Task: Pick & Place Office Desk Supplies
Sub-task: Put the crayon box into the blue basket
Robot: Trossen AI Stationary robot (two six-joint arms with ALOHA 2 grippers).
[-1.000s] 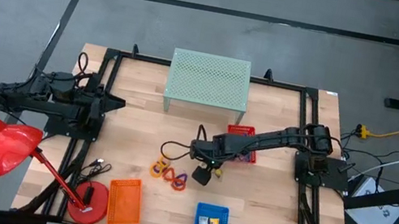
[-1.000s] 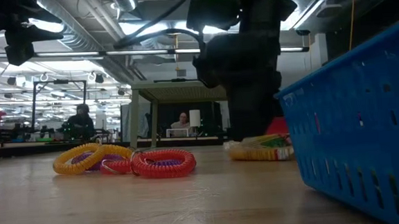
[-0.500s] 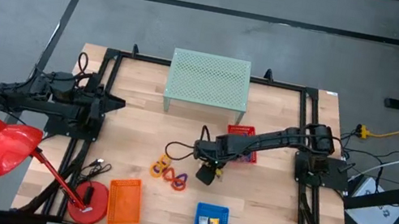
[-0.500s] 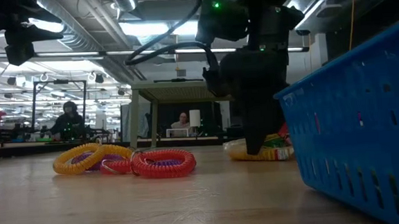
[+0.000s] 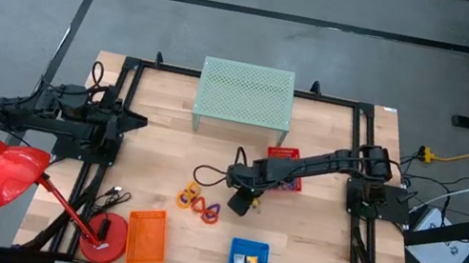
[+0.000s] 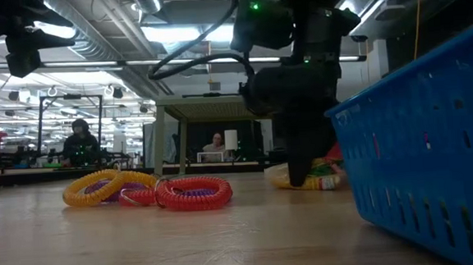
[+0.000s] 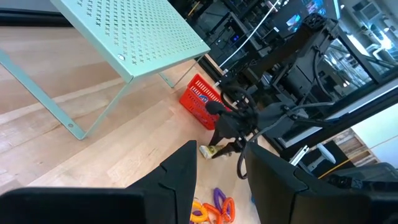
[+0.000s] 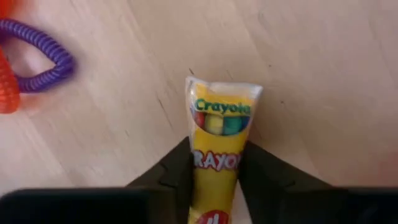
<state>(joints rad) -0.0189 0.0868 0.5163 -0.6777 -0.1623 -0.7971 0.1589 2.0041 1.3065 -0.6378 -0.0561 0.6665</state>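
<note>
- My right gripper (image 8: 214, 177) is down at the tabletop near the middle of the table, and a yellow crayon pack (image 8: 221, 134) lies flat on the wood right between its two dark fingers (image 8: 171, 174).
- The fingers flank the pack's sides and look to be touching it; I cannot tell whether they are squeezing it yet.
- The pack's long axis runs straight out ahead of my wrist, in line with the gap between the fingers, so I judge that closing should catch it across its narrow width.
- The coiled rings (image 5: 199, 205) lie apart, toward my left arm's side.
- My left gripper (image 7: 217, 171) waits, parted and empty, far off at the table's left edge, so my right arm is much nearer the pack.
</note>
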